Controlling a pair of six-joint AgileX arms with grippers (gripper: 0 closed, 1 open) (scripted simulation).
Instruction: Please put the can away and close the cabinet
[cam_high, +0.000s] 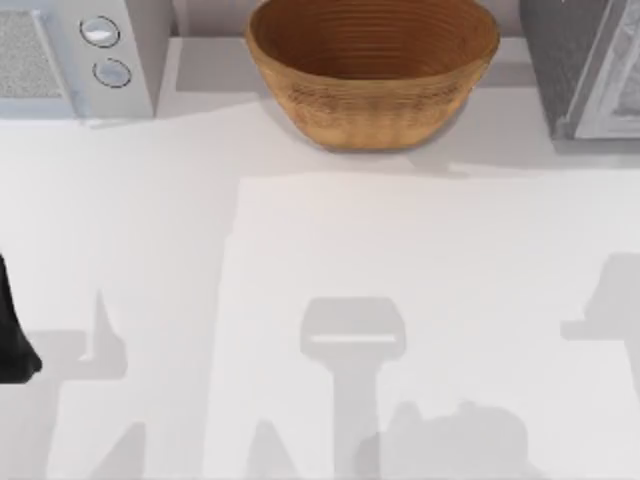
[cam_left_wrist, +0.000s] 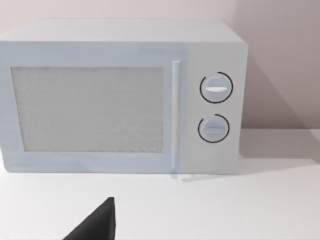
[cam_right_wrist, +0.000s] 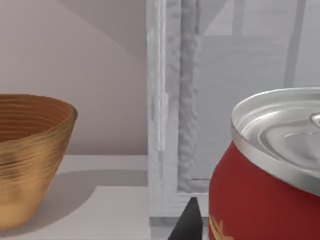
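- Red can (cam_right_wrist: 265, 175) with its silver top sits close up in my right wrist view, right in front of the grey cabinet (cam_right_wrist: 180, 115); the cabinet's frame edge and textured door panel stand just behind it.
- Can looks carried at my right wrist, but I cannot tell whether those fingers are clamped on it; a dark tip shows low beside the can, nothing more.
- Cabinet sits at the table's back right corner (cam_high: 590, 70), woven basket (cam_high: 372, 70) at back centre, microwave (cam_high: 75, 55) at back left.
- Left arm is parked at the table's left edge (cam_high: 12, 330), facing the microwave; I cannot tell its finger state either.
- My read of the step: delivering the can to the cabinet, not yet stowed.
- Next calls for: clear the frame edge, get the can inside onto a shelf, let go, back out, then swing the door closed.
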